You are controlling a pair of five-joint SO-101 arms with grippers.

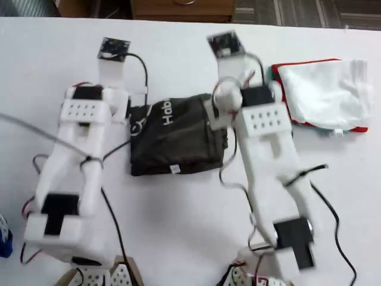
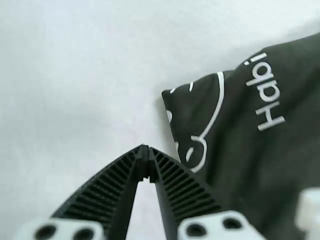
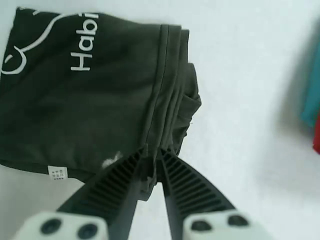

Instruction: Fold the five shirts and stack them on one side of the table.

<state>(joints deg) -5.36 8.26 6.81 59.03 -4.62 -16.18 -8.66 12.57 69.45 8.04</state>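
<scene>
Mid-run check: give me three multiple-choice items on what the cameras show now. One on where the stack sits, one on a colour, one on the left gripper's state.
1. Where is the stack of folded shirts relative to the dark shirt?
A) on top of it
B) apart from it, on the far side of the right arm
C) beside the left arm's base

2. What colour is the stack's top shirt?
A) yellow
B) white
C) purple

3. How do the left gripper fingers stand?
A) wide open
B) shut on the dark shirt
C) shut, holding nothing

Answers:
1 B: in the high view the right arm lies between the dark shirt and the stack.
2 B: white lies on top, with red and teal edges under it.
3 C: the tips meet over bare table, beside the shirt's corner.
</scene>
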